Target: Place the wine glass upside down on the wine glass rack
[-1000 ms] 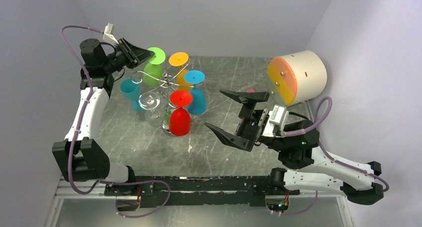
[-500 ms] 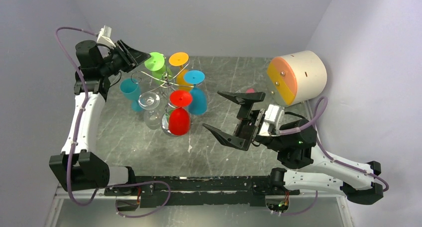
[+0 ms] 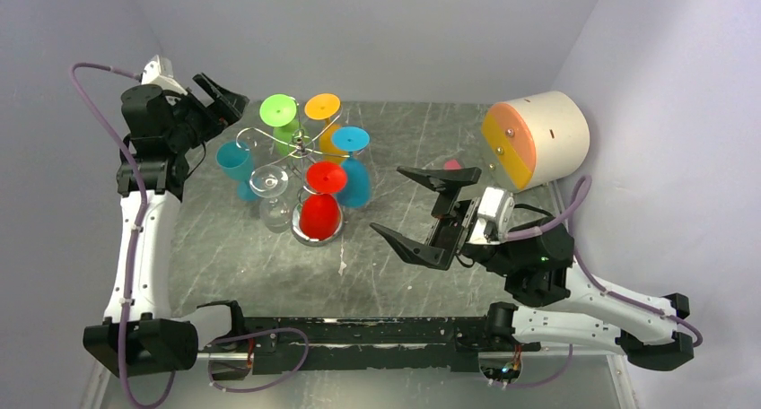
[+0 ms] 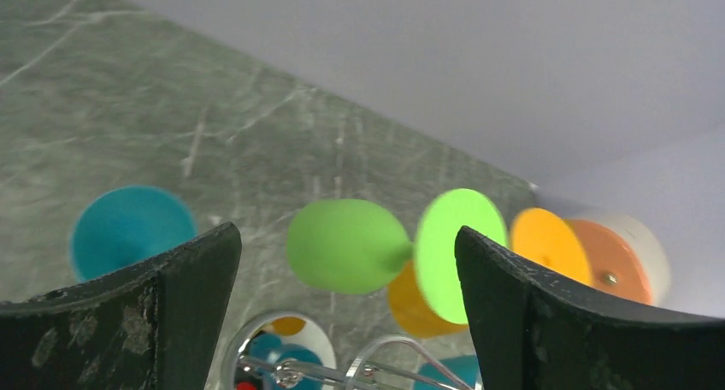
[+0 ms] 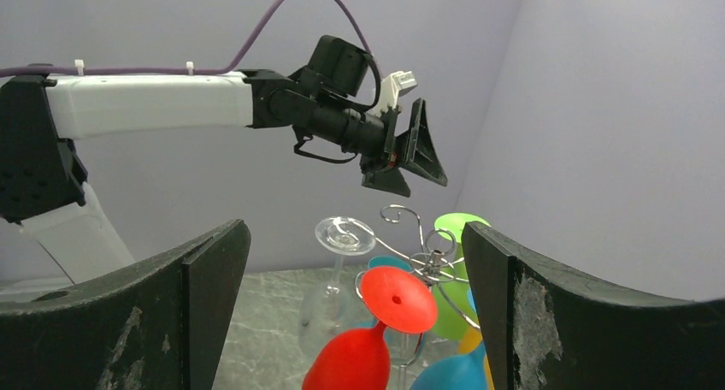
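Overhead, a grey marbled table (image 3: 269,265) sat between pale lilac walls (image 3: 404,32). On the wine glass rack (image 3: 301,145), far left, the green wine glass (image 3: 280,122) hung upside down. The left gripper (image 3: 222,95) gaped wide just left of it, apart. The right gripper (image 3: 386,198) gaped empty, half hiding something pink (image 3: 451,163).

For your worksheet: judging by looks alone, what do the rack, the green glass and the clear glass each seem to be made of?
Rack: thin silvery wire, probably polished metal. It glints, and its round base mirrors the colours around it.
Green glass: opaque, evenly coloured, with a soft sheen, so likely plastic.
Clear glass: transparent, either glass or clear plastic. The look alone cannot settle which.
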Controlling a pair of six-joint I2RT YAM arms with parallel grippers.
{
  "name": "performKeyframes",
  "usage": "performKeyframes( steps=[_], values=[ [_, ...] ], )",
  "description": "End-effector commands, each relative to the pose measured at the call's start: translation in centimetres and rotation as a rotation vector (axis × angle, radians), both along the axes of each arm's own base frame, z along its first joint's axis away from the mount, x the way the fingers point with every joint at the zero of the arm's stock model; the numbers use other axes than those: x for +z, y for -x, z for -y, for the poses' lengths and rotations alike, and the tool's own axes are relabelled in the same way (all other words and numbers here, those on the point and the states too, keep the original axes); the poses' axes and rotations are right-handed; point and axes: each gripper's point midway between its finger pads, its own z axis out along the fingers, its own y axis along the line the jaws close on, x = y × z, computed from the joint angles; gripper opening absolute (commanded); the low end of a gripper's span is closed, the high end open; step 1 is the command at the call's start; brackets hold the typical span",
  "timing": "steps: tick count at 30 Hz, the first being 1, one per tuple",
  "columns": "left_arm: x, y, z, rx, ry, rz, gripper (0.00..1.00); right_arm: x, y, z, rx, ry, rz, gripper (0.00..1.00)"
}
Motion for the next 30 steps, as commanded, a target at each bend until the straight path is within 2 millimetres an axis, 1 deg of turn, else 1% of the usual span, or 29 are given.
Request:
performKeyframes(
  steps=[1, 4, 7, 10, 12, 14, 16, 18, 20, 23, 27, 30],
  values=[
    [-3.1, 0.3, -4.8, 0.236, -0.100, -0.133, 0.99, -0.9, -0.4, 0.2, -0.016, 0.006, -0.051, 1.00],
    [-5.0, 0.4, -6.9, 0.326, -0.123, -0.198, 0.99, -1.7, -1.2, 0.2, -0.053, 0.031, -0.089, 1.00],
    [-7.4, 0.5, -9.2, 0.404, -0.120, -0.272, 0.98, -2.0, -1.8, 0.8, -0.088, 0.036, -0.119, 1.00],
    [-10.0, 0.4, -10.2, 0.410, -0.112, -0.344, 0.98, -2.6, -1.8, 1.0, -0.091, 0.043, -0.130, 1.00],
    [-11.7, 0.2, -10.0, 0.368, -0.120, -0.373, 0.99, -3.4, -1.7, 0.8, -0.087, 0.080, -0.117, 1.00],
    [-13.5, 0.1, -9.8, 0.347, -0.118, -0.405, 0.93, -4.2, -2.1, 0.5, -0.103, 0.113, -0.146, 1.00],
    [-15.1, 0.1, -9.9, 0.351, -0.115, -0.437, 0.88, -4.9, -3.2, 0.7, -0.159, 0.129, -0.196, 1.00],
    [-16.3, 0.1, -10.1, 0.359, -0.118, -0.461, 0.84, -5.5, -5.0, 1.8, -0.269, 0.106, -0.277, 1.00],
    [-17.0, 0.0, -10.0, 0.346, -0.117, -0.465, 0.80, -6.2, -6.1, 2.6, -0.347, 0.110, -0.299, 1.00],
    [-18.0, -0.2, -9.4, 0.311, -0.100, -0.482, 0.74, -6.7, -6.7, 3.4, -0.394, 0.098, -0.320, 1.00],
    [-19.5, -0.3, -9.4, 0.308, -0.103, -0.514, 0.65, -7.4, -7.2, 3.9, -0.424, 0.065, -0.371, 1.00],
    [-20.3, -0.3, -9.5, 0.306, -0.113, -0.535, 0.60, -8.1, -7.1, 3.6, -0.413, 0.071, -0.400, 1.00]
  ],
)
